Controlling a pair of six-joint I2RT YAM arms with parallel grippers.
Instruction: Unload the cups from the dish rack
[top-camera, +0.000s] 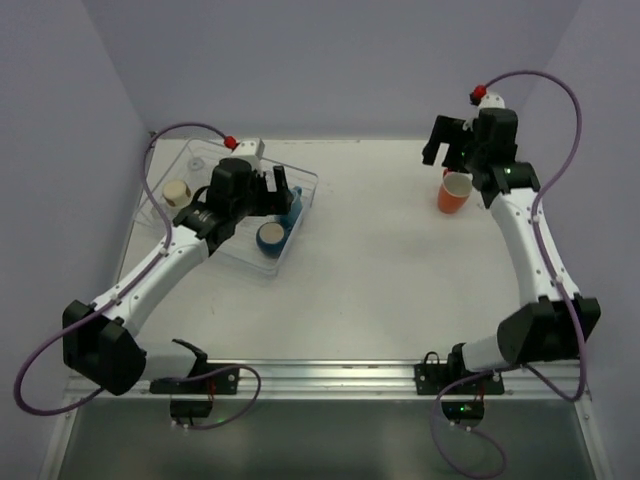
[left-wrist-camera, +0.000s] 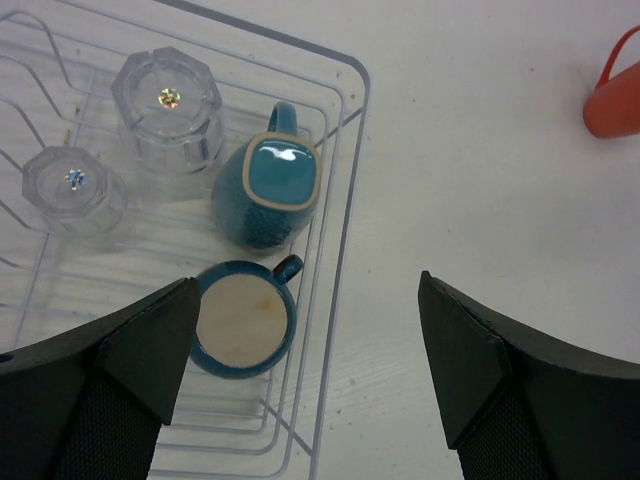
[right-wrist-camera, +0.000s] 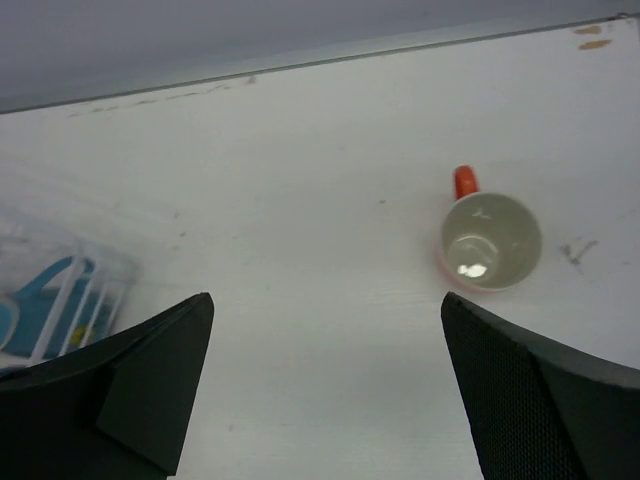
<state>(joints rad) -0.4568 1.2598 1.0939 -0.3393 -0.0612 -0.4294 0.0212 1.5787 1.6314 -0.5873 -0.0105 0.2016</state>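
Top view: left arm stretched forward over the dish rack (top-camera: 195, 158) at the far left of the table (top-camera: 380, 270); left claw (top-camera: 286, 190) above the rack's right end, near the dark blue cup (top-camera: 270, 236). Right arm raised at far right; right claw (top-camera: 446, 150) just behind the orange cup (top-camera: 453, 192).

Left wrist view: left claw (left-wrist-camera: 307, 290) spread wide, gripping nothing; dark blue cup, overturned teal mug (left-wrist-camera: 268, 190) and two clear tumblers (left-wrist-camera: 167, 105) in the rack below.

Right wrist view: right claw (right-wrist-camera: 328, 300) spread wide, empty; orange cup upright on the table, clear of both fingers.
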